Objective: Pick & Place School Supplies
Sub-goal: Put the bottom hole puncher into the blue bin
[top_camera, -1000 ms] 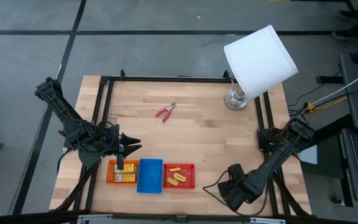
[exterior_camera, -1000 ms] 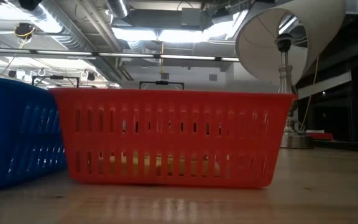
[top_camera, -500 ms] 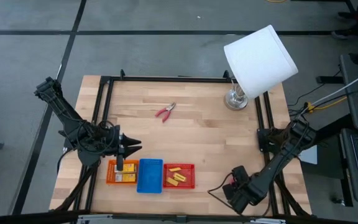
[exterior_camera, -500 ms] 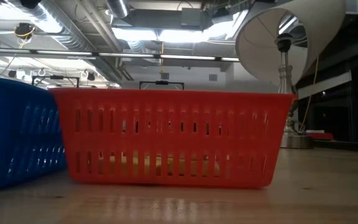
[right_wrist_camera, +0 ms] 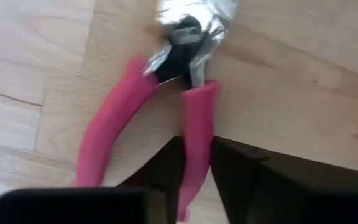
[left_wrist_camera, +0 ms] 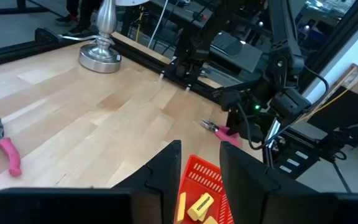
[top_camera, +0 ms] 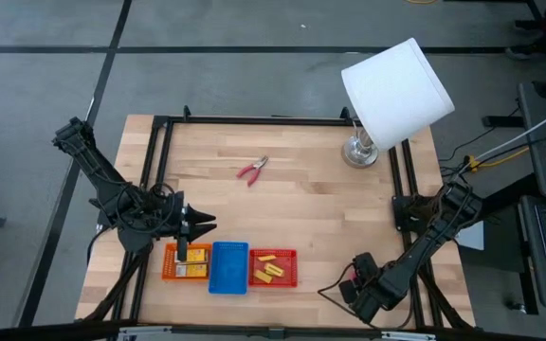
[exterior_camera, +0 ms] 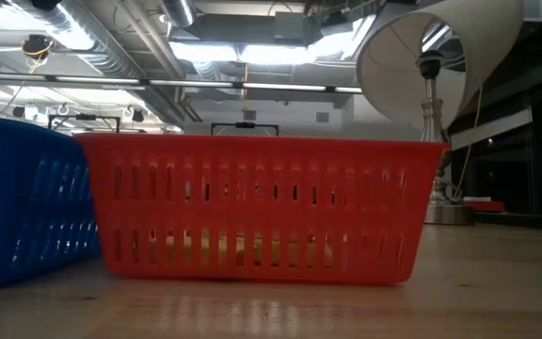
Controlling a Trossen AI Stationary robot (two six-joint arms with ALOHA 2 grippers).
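Down at the lower right of the high view, the right gripper (top_camera: 361,296) has just dropped onto the near table edge, and its fingers have drawn in around one handle of the pink-handled tool (right_wrist_camera: 146,107). In the right wrist view that handle sits squarely between the two dark fingers, pinched or as good as; the other handle splays free to the side and the silver head points away. That's the change that counts: a moment ago the arm was a touch further left and the jaws stood wider. So I'd call this the grab itself, with the lift yet to come.

The left gripper (top_camera: 204,224) hasn't budged, hanging at centre left of the high view just above the orange tray (top_camera: 186,262), fingers a narrow gap apart and empty in its own wrist view. A second pink-handled tool (top_camera: 251,170) lies alone on the bare wood, upper middle. Yellow packets (top_camera: 268,269) already sit in the red tray (top_camera: 274,268), with the blue tray (top_camera: 228,268) between the two.

A one-handle grip could let the tool swing when it comes up.
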